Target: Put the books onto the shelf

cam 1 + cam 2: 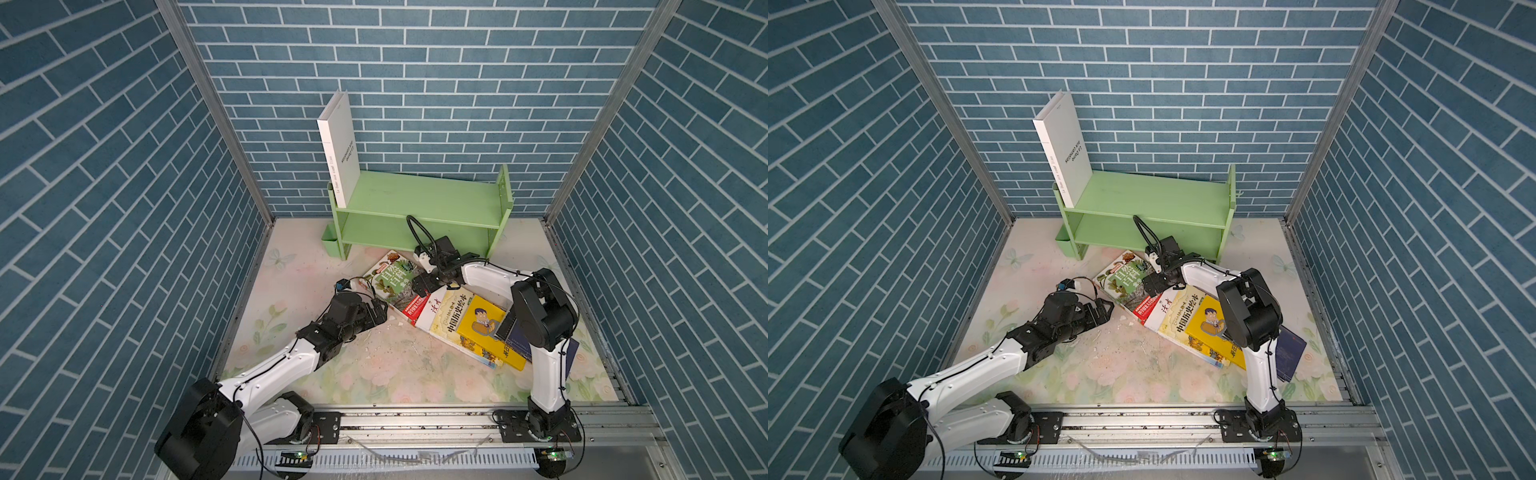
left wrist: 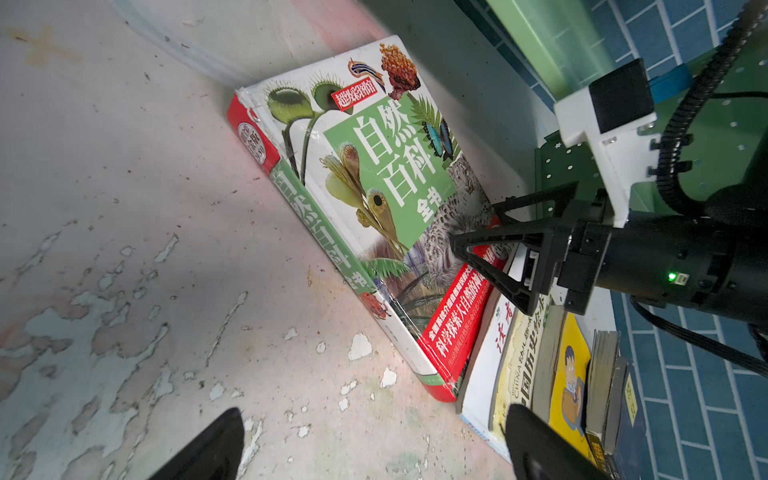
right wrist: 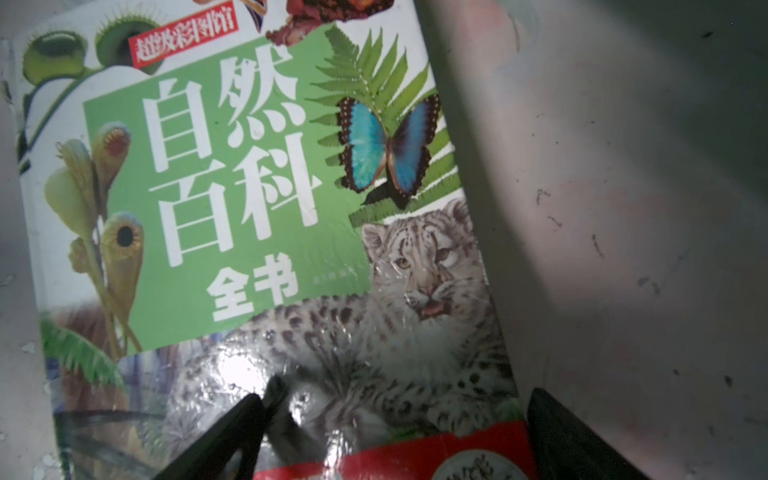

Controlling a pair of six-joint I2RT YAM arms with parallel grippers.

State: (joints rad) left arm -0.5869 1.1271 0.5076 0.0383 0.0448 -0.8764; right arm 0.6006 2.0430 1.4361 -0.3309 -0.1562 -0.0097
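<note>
In front of shelf (image 1: 419, 199), nature encyclopedia (image 1: 390, 282) lies against book pile (image 1: 469, 328). My right gripper (image 2: 476, 225) spread wide, holding nothing, straddles its edge, likely for pickup. Left gripper (image 1: 384, 309) likewise spread, empty-handed, nearby.

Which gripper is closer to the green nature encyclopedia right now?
Right. The right gripper hangs over the red-banded end of the nature encyclopedia, jaws open across its edge; the left gripper sits beside its spine, jaws open.
</note>
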